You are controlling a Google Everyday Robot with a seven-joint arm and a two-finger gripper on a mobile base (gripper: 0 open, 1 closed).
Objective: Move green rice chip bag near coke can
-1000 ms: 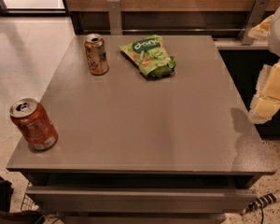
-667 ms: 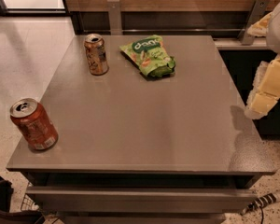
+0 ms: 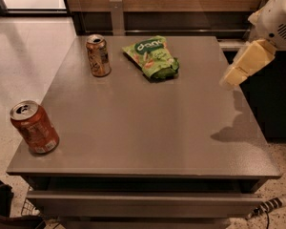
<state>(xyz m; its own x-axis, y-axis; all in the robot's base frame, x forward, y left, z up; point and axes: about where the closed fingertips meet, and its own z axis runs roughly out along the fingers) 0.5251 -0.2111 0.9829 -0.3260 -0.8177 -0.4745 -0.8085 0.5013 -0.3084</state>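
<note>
The green rice chip bag [image 3: 151, 57] lies flat at the far middle of the grey table [image 3: 148, 128], its dark "dang" patch facing up. The coke can [image 3: 34, 127], red-orange with a silver top, stands upright at the near left corner, far from the bag. My gripper [image 3: 231, 79], cream-coloured, hangs above the table's right edge, to the right of the bag and apart from it, holding nothing that shows.
A tan-gold patterned can [image 3: 98, 56] stands upright just left of the bag. A wooden wall and dark rail run behind the table. A drawer front [image 3: 143, 202] sits under the near edge. A cable [image 3: 271, 206] lies on the floor at bottom right.
My gripper has moved farther away and left, from beside the table's right edge to above it, closer to the bag. The bag and both cans have not moved.
</note>
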